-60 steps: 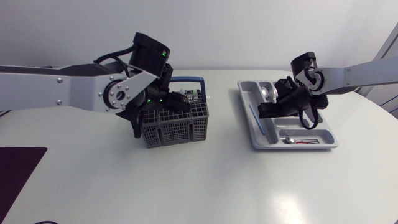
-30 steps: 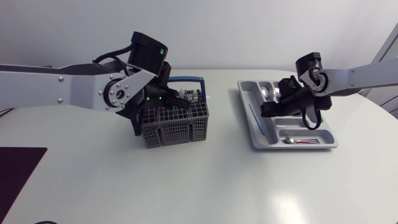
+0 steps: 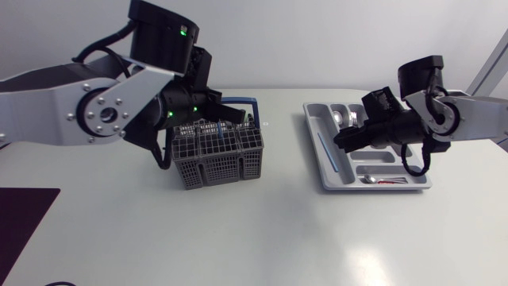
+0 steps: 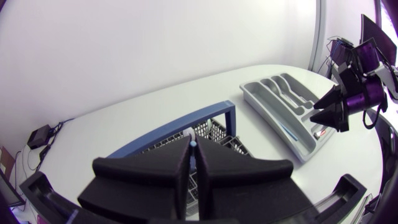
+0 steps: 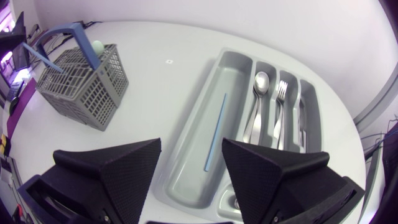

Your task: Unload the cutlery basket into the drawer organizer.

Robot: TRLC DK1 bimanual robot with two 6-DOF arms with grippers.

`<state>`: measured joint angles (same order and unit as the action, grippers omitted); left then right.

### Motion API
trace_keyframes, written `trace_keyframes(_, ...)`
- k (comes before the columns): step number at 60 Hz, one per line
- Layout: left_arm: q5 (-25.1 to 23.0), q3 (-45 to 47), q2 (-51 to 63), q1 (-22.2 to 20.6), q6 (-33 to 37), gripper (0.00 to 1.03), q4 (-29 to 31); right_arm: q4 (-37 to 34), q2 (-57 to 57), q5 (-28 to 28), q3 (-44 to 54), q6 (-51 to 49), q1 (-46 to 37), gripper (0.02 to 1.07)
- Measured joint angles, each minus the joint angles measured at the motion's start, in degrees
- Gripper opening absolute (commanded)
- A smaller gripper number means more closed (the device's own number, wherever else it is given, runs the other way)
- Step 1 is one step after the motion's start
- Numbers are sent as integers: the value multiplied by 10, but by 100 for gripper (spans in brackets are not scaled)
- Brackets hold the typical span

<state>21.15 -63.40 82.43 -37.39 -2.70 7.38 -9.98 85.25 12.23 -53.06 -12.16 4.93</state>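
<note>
The grey mesh cutlery basket (image 3: 218,155) with a blue handle (image 4: 180,127) stands left of centre. My left gripper (image 3: 216,117) hangs just above it, shut on a thin blue straw-like piece (image 5: 42,57) whose tip shows between the pads (image 4: 193,144). At the right lies the grey drawer organizer (image 3: 327,171) (image 5: 186,155). It holds a blue straw (image 5: 214,130), a spoon (image 5: 261,81) and a fork (image 5: 280,93). My right gripper (image 3: 343,141) (image 5: 191,148) hovers open over the organizer, nothing between its fingers.
A pale round-topped item (image 5: 98,45) stands in the basket beside the handle. A small spoon (image 3: 369,179) and a red-handled piece (image 3: 390,182) lie in the organizer's front compartment. A dark mat (image 3: 24,214) lies at the table's front left.
My left gripper has shut on the blue piece and risen above the basket. My right gripper has lifted over the organizer, still open.
</note>
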Motion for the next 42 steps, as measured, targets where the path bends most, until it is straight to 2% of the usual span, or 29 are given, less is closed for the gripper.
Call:
trace_keyframes(12,47,8,-52,-35,30,3,-9,56,-135,37,84,-38,37,74)
trace_keyframes(24,57,8,-103,-60,56,3,-9,94,-254,43,156,-70,112,74)
trace_keyframes(31,2,8,-117,-63,58,3,-9,103,-290,43,174,-76,153,74)
trace_keyframes(42,-132,8,-116,-37,53,3,12,120,-296,43,176,-81,196,74)
